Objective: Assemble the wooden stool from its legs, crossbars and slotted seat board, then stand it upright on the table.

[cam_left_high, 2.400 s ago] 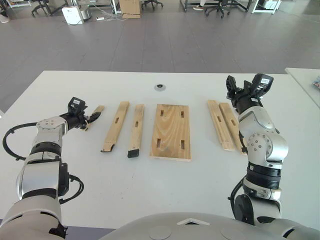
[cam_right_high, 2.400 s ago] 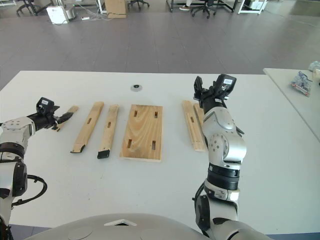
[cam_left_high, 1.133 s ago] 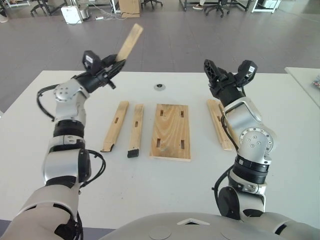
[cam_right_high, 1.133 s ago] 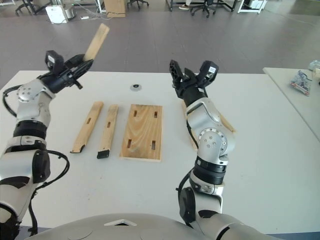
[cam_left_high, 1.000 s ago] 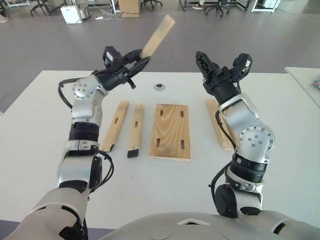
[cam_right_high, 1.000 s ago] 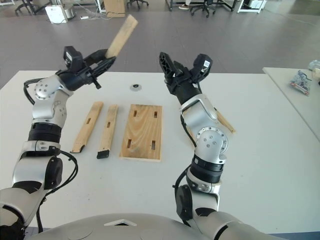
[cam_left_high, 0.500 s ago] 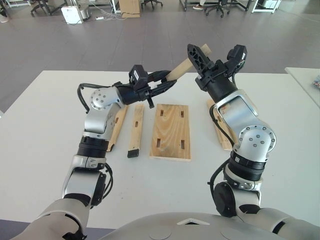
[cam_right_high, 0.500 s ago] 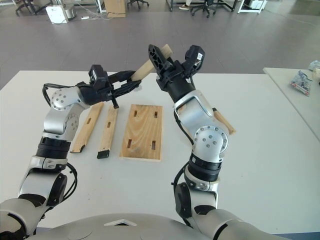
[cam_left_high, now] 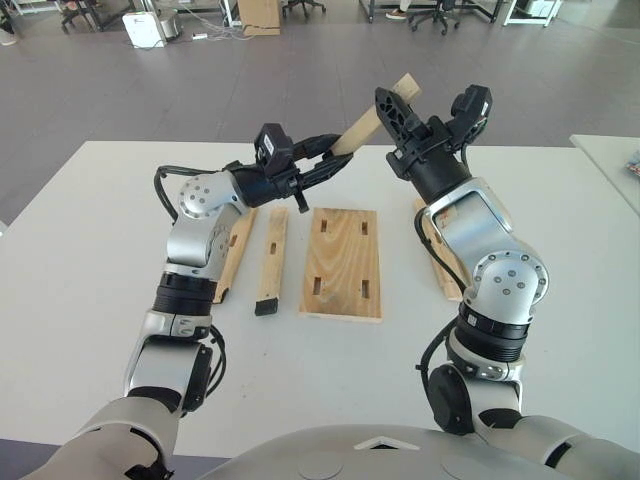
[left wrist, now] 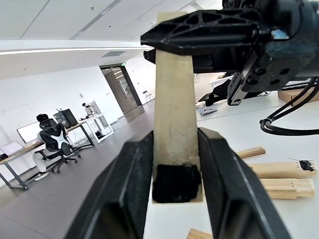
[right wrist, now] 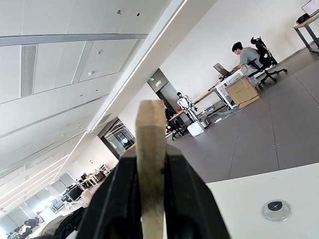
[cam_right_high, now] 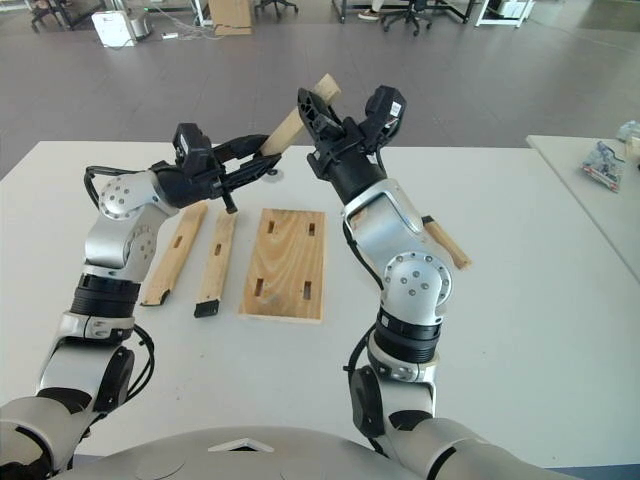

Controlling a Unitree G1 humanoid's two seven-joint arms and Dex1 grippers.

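Note:
A light wooden bar (cam_left_high: 362, 128) is held slanted in the air above the far end of the slotted seat board (cam_left_high: 342, 262). My left gripper (cam_left_high: 325, 158) is shut on its lower end. My right gripper (cam_left_high: 405, 105) is at the bar's upper end, and in the right wrist view its fingers (right wrist: 117, 199) press both sides of the bar (right wrist: 151, 149). Two slotted legs (cam_left_high: 232, 250) (cam_left_high: 272, 255) lie left of the board. Two more wooden pieces (cam_left_high: 440, 270) lie right of it, partly behind my right arm.
The white table (cam_left_high: 100, 200) has bare room at the front and on the left. A small round disc (right wrist: 276, 209) sits on the table's far side. A second table (cam_left_high: 610, 160) stands at the right with a packet (cam_right_high: 605, 160) on it.
My left gripper lifted the bar from the table's left side and swung it up toward the middle. My right arm rose from the right-hand pieces, and its fingers came around the bar's upper end.

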